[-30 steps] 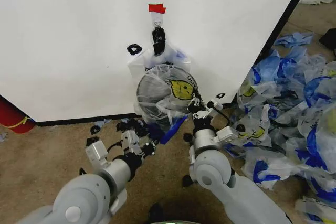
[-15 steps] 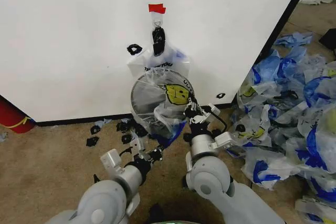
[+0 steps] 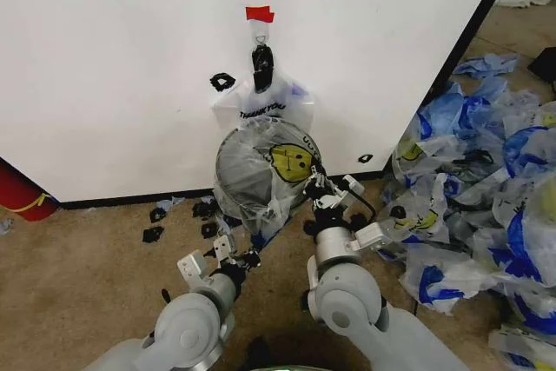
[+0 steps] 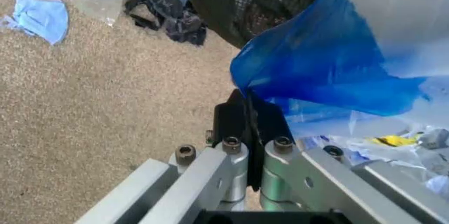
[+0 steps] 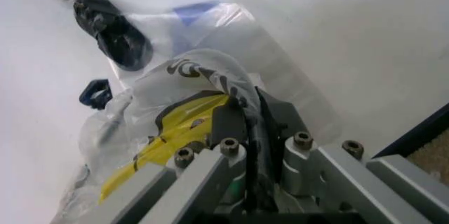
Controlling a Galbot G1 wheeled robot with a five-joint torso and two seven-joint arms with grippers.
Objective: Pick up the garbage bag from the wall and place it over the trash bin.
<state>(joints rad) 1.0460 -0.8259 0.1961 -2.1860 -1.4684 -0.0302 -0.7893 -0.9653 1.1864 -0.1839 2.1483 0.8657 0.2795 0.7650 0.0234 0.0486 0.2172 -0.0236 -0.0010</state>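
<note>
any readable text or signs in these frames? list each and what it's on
"THANK YOU": black print on the bag hanging from the hook on the wall, at.
Black curved print on the garbage bag stretched over the trash bin, above its yellow smiley face: partly folded, unreadable.
Print on the heap of bags: too small to read.

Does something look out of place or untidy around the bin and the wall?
Yes. Black scraps lie on the carpet at the wall base, left of the trash bin. A heap of blue-and-white bags sprawls on the right. The bin itself stands upright, its mouth facing the camera under the garbage bag.
</note>
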